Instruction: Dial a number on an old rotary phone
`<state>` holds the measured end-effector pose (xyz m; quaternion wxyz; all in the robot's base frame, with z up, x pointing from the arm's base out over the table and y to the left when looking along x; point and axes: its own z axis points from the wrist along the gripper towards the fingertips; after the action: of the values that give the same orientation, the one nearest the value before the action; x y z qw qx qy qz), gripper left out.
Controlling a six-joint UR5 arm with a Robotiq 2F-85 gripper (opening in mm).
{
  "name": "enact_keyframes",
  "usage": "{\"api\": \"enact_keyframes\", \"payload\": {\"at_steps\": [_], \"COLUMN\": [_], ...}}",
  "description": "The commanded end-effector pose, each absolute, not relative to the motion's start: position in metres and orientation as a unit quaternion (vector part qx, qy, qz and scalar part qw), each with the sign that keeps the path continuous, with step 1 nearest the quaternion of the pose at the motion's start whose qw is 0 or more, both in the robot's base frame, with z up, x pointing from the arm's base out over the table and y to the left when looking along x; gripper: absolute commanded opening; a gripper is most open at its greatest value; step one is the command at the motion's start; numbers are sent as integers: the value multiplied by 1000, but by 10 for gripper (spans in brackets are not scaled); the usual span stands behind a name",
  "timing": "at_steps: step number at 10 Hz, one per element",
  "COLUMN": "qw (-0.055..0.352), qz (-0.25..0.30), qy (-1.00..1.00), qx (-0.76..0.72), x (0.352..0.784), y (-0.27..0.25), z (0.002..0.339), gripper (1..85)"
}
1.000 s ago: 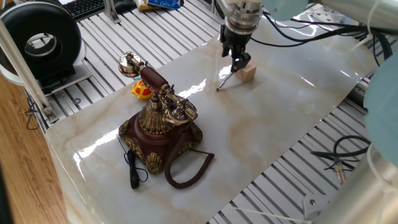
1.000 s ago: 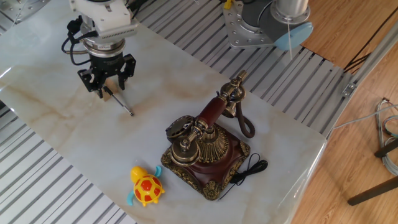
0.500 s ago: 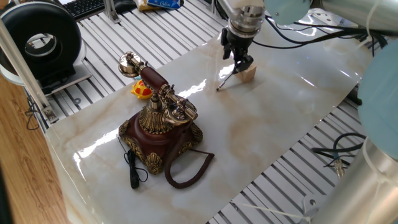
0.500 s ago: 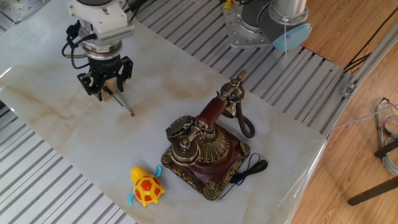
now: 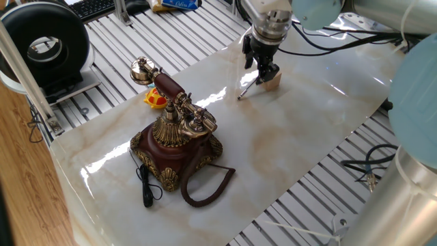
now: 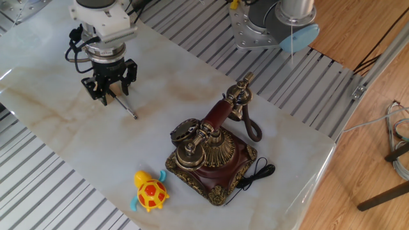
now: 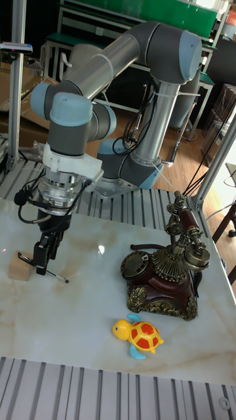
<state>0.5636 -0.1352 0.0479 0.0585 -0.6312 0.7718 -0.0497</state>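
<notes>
Brass-trimmed old rotary phone (image 6: 208, 153): likely heavy, rigid; engage its dial (image 7: 136, 261). Gripper (image 6: 110, 93) straddles stylus (image 6: 125, 107); closure cannot be told.

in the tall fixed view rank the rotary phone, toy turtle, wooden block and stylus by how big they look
Largest to smallest as they look:
1. rotary phone, by far
2. toy turtle
3. wooden block and stylus: unsure. The stylus is longer but far thinner, and the pincer hides part of it.
</notes>
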Motion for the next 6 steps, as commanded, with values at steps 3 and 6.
{"api": "enact_keyframes", "payload": {"at_steps": [3,6], "qw": [59,60], "qz": [-48,-49], "qy": [753,744], "qx": [-654,-664], "x": [562,554], "y": [-134,-140], "z": [37,28], "gripper": [593,593]}}
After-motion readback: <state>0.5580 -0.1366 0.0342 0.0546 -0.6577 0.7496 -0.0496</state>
